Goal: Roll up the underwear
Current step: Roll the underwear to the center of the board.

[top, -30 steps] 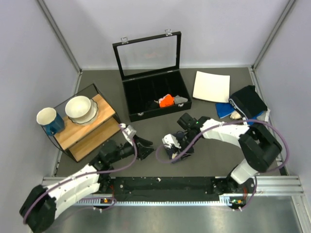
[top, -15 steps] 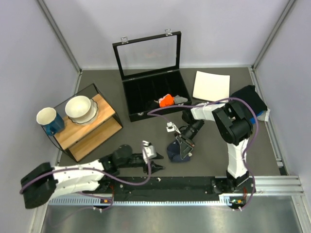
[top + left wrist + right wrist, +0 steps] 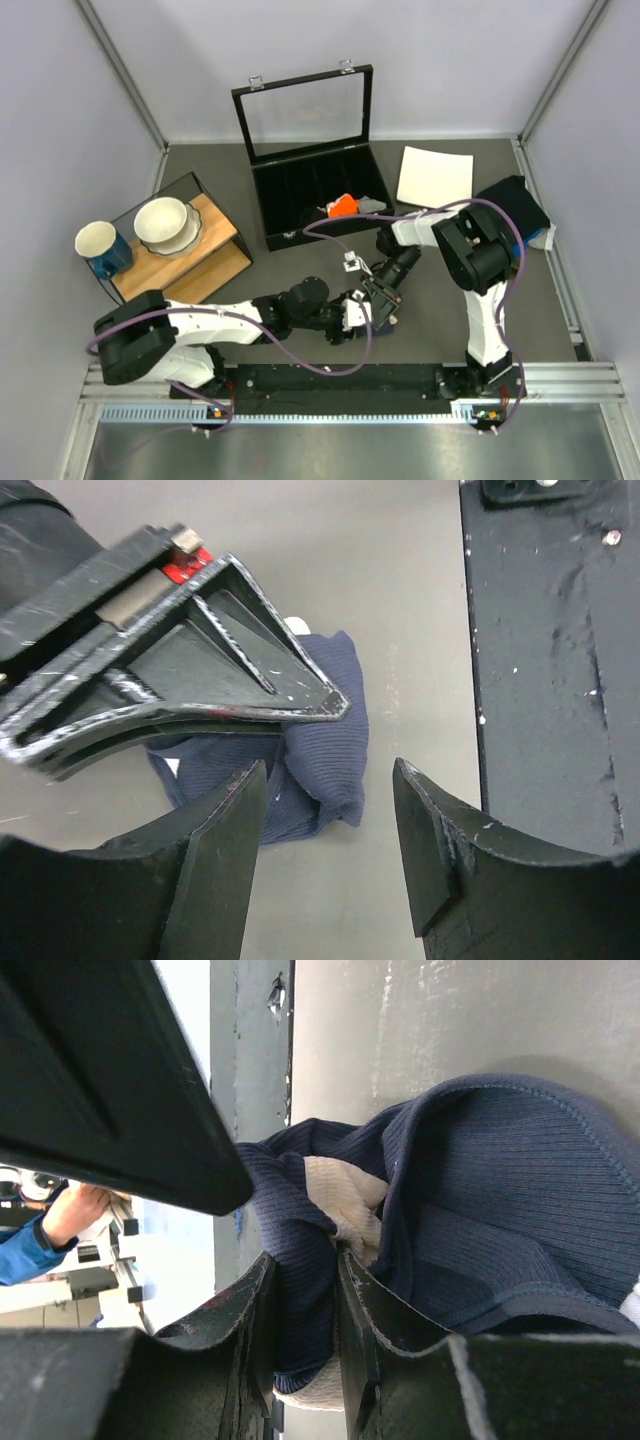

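Low over the table [image 3: 400,560], the left gripper [image 3: 328,772] has its jaws spread wide and empty, tips just at the underwear [image 3: 335,742] — a crumpled navy heap lying mid-table near the front rail. From the far side, the right gripper [image 3: 303,1285] pinches a navy-and-beige fold of it — jaws nearly closed on the cloth.

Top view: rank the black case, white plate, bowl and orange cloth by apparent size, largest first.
1. black case
2. white plate
3. bowl, only slightly smaller; it sits raised, so unsure
4. orange cloth
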Controlling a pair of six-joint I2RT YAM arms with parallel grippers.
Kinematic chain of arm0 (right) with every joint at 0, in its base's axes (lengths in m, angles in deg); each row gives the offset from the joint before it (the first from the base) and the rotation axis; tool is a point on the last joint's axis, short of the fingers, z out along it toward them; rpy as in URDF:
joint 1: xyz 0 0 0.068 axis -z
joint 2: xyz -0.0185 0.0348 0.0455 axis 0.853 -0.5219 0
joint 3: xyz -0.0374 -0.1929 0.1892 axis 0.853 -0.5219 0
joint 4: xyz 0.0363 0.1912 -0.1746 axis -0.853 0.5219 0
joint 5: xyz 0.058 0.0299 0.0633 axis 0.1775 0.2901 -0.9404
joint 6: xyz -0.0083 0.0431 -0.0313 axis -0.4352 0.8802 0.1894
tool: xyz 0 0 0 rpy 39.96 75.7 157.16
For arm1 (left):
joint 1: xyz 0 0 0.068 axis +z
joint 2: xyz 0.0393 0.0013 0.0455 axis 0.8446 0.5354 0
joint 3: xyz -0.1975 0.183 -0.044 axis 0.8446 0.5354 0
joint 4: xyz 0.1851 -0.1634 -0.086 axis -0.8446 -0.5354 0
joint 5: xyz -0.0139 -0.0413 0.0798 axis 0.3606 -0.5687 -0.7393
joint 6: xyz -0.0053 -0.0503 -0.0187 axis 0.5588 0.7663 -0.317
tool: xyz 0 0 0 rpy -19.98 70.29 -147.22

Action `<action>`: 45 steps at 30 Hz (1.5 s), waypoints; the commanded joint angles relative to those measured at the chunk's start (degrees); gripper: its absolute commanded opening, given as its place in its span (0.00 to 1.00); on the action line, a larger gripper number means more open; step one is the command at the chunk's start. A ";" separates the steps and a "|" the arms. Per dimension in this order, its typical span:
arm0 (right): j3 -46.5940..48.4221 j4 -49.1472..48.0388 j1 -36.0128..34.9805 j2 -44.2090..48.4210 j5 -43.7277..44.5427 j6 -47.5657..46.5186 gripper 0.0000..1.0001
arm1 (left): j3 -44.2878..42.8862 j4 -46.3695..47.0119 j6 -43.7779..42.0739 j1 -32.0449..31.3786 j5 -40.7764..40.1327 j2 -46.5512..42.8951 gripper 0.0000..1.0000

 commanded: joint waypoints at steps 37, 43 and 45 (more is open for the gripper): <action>-10.95 -17.54 15.76 43.09 11.13 -2.31 0.41 | -13.85 -12.07 12.74 15.24 24.34 27.75 0.00; -25.10 -20.70 14.27 60.87 4.18 -17.87 0.66 | -21.14 -18.40 20.65 20.43 30.93 36.81 0.00; -30.38 -24.91 7.51 63.36 8.73 -16.61 0.70 | -24.13 -21.82 23.38 21.58 32.34 40.68 0.00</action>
